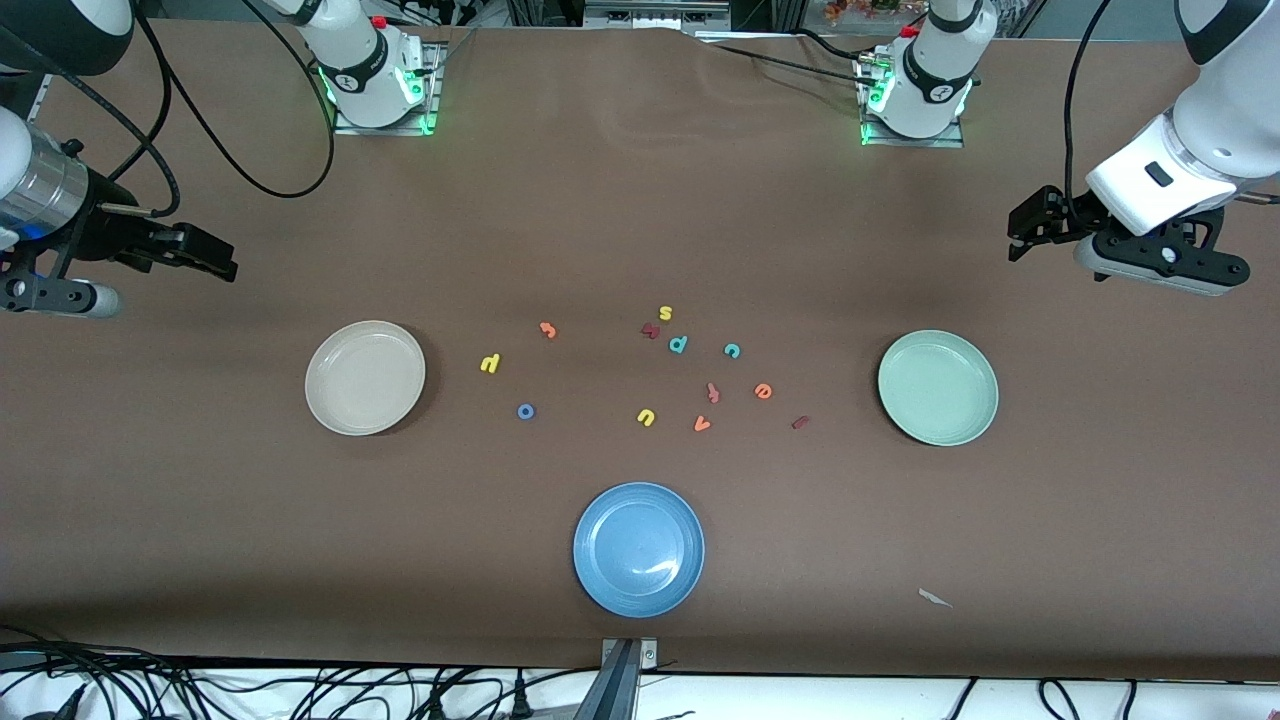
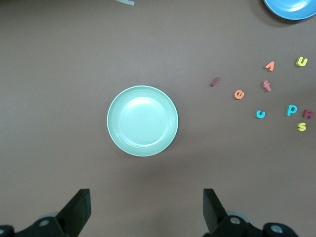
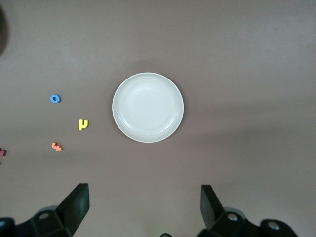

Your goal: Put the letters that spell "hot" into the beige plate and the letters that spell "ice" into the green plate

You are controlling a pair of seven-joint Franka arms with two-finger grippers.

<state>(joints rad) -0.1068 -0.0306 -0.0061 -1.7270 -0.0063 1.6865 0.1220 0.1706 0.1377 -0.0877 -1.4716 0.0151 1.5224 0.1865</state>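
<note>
Nothing was sorted yet; both plates sat bare. Landmark = blue plate [image 1: 639, 549]. Beige plate [image 1: 365, 377] lay toward the right arm's end from it, green plate [image 1: 938, 387] toward the left arm's; all letters were farther from the camera than it. h [image 1: 489, 363], o [image 1: 525, 411], t [image 1: 548, 329] sat nearer beige; c [image 1: 732, 350], e [image 1: 763, 391], i [image 1: 800, 422] nearer green — i prob. the dark red bar. Right gripper [image 1: 185, 252] and left gripper [image 1: 1040, 225] hung over bare table, fingers wide, empty. Best start: each arm took its closest letter — descend straight, pinch narrow.

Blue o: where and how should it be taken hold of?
Likely straight from above: the blue o is a small ring lying flat on the table, apart from the other letters. Fingers could pinch its outer edge across the ring; any angle should do, since it is round.
</note>
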